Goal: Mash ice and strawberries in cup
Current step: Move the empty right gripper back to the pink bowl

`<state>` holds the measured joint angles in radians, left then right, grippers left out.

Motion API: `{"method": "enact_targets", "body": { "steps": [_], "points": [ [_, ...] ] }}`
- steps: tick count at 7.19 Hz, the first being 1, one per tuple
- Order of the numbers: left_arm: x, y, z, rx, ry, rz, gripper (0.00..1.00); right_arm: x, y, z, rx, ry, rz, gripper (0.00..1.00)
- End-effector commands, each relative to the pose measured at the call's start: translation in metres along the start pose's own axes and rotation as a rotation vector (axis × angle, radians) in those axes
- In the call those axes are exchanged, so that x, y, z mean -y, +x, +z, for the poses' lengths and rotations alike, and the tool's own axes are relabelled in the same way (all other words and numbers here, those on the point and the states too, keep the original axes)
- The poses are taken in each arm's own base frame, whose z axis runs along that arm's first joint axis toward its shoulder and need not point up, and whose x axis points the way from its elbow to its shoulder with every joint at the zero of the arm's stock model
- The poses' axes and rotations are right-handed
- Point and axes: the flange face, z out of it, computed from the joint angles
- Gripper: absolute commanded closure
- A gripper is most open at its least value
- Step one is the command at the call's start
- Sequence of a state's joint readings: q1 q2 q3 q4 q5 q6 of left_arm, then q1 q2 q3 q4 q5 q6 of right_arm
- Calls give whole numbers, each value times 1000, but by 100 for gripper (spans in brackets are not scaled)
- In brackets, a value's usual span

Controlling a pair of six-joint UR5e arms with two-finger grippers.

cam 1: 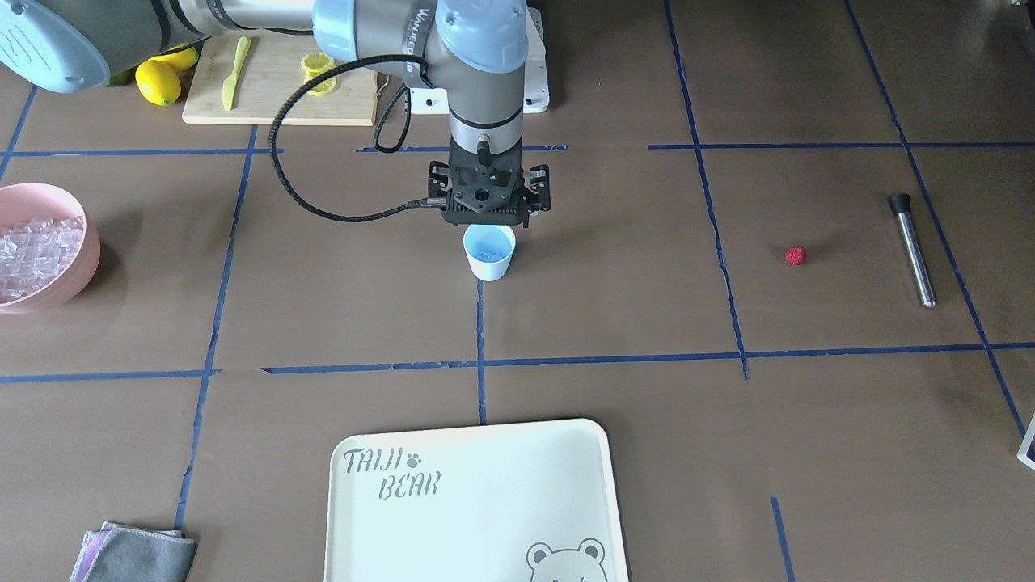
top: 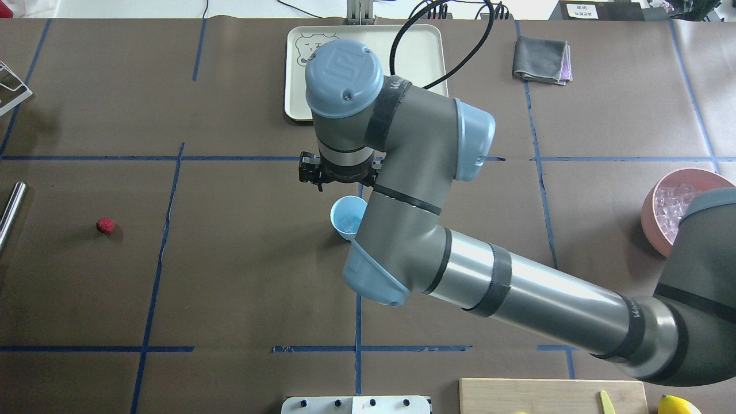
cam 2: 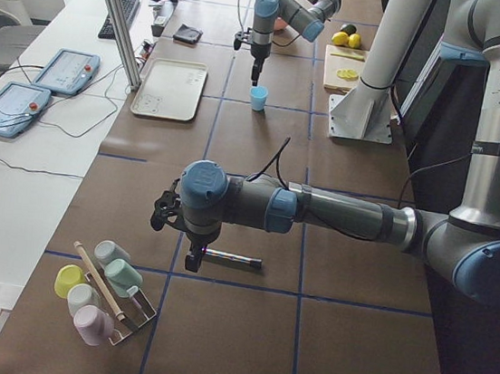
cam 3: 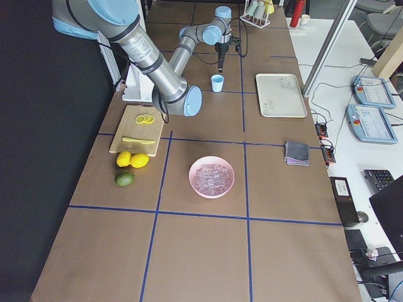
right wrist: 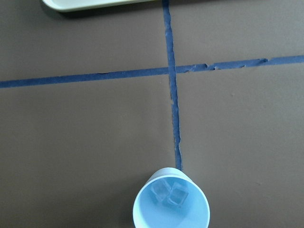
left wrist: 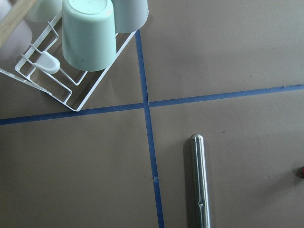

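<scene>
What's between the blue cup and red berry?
Front-facing view: between pale blue plastic cup and bumpy red strawberry, only bare brown table and one blue tape line.

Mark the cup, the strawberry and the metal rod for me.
cup (cam 1: 489,268): front-facing view, outer wall.
strawberry (cam 1: 796,255): front-facing view, its middle.
metal rod (cam 1: 914,255): front-facing view, middle of shaft.

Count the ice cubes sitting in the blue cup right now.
2. Both ice cubes lie side by side, touching, on the bottom of the cup, on the side nearest the tape line. Any cube beneath them would be hidden.
</scene>
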<state>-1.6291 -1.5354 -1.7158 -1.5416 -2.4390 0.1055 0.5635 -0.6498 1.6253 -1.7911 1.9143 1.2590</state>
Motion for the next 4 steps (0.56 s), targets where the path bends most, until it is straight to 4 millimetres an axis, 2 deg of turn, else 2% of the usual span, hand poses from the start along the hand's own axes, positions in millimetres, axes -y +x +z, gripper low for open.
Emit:
{"method": "enact_targets", "body": {
  "steps": [1, 2, 3, 4],
  "points": [
    [1, 2, -1, 0, 2, 2, 0, -2, 112, -54, 66, 69, 16, 1],
    [2, 4, -3, 0, 6, -7, 0, -9, 188, -76, 70, 96, 22, 1],
    [5, 6, -4, 1, 10, -4, 0, -7, 250, -96, 56, 113, -8, 1],
    [6, 6, -5, 1, 10, -4, 0, 2, 313, -105, 25, 98, -29, 1]
  ]
}}
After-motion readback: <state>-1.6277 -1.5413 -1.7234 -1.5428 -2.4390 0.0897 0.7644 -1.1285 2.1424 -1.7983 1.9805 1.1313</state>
